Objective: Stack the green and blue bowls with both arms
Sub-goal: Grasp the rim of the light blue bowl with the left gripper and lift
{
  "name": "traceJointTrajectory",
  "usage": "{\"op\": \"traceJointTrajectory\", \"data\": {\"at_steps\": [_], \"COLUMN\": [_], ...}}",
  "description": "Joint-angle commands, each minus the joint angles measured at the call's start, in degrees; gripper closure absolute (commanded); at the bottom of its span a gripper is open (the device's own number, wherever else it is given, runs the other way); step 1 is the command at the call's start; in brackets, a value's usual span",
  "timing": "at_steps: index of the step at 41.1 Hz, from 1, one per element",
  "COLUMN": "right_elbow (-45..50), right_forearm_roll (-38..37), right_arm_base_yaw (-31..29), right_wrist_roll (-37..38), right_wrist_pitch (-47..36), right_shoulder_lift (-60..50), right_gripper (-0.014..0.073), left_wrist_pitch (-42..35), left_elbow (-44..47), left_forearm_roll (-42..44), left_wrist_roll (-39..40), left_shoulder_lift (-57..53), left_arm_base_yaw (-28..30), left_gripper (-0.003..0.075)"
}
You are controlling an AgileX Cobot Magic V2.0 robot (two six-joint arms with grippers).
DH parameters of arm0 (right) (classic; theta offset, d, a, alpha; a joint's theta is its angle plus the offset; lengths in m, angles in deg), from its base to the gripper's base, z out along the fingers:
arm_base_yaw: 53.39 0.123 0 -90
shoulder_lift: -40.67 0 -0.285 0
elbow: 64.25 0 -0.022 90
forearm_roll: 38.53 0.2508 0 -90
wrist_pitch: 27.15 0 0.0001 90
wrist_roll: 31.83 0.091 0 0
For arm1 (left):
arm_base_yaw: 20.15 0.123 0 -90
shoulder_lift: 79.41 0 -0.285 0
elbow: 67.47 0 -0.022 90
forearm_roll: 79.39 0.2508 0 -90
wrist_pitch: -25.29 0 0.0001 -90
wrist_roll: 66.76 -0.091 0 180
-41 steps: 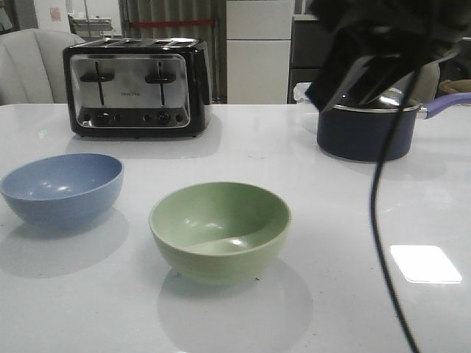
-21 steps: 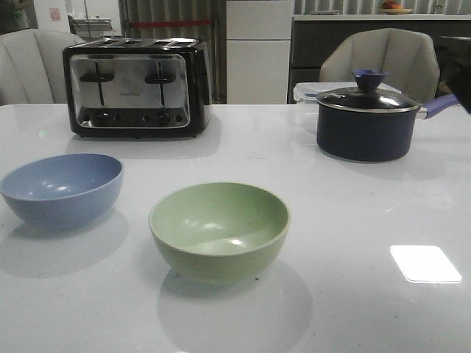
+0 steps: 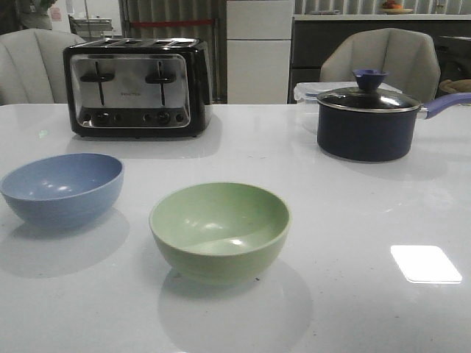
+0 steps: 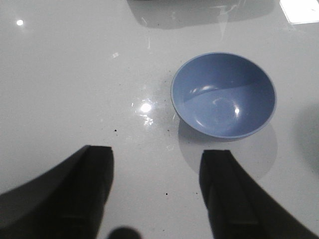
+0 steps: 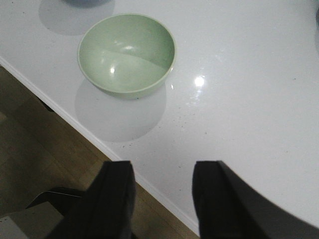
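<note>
The dusty blue bowl [image 3: 62, 188] stands upright and empty at the left of the white table; it also shows in the left wrist view [image 4: 223, 94]. The pale green bowl [image 3: 219, 231] stands upright and empty near the front middle, apart from the blue one; it also shows in the right wrist view [image 5: 126, 53]. Neither arm shows in the front view. My left gripper [image 4: 157, 162] is open and empty above the table, short of the blue bowl. My right gripper [image 5: 163, 174] is open and empty over the table's edge, well clear of the green bowl.
A black and chrome toaster [image 3: 136, 87] stands at the back left. A dark lidded saucepan [image 3: 366, 123] with a blue handle stands at the back right, a clear box behind it. Chairs stand behind the table. The table's edge [image 5: 149, 184] and wooden floor show in the right wrist view.
The right arm and its cable, which filled the upper right of the front view a second ago, have left that view. The bowls have not moved.
</note>
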Motion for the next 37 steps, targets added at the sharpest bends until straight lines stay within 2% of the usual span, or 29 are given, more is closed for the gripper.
{"op": "traceJointTrajectory", "data": {"at_steps": [1,3,20,34,37], "right_elbow": [-1.62,-1.62,-1.62,-1.62,-1.62], "right_forearm_roll": [-0.14,-0.14,-0.14,-0.14,-0.14], "right_arm_base_yaw": [0.26,0.26,0.26,0.26,0.26], "right_wrist_roll": [-0.67,-0.67,-0.67,-0.67,-0.67], "right_wrist_pitch": [-3.46,-3.46,-3.46,-3.46,-3.46], "right_shoulder_lift": [-0.3,-0.3,-0.3,-0.3,-0.3], "right_gripper": [0.0188,0.0188,0.0188,0.0188,0.0188], "left_wrist_pitch": [-2.35,-2.13,-2.43,-9.09,-10.02], "left_elbow": [-4.8,-6.35,-19.13,-22.68,-22.8], "left_forearm_roll": [-0.26,-0.3,-7.38,-8.16,-8.16], "left_wrist_roll": [-0.07,-0.07,-0.07,-0.07,-0.07], "left_shoulder_lift": [5.61,9.04,35.8,47.19,48.06], "left_arm_base_yaw": [-0.38,-0.38,-0.38,-0.38,-0.38], "left_gripper": [0.0127,0.0106,0.0106,0.0108,0.0129]}}
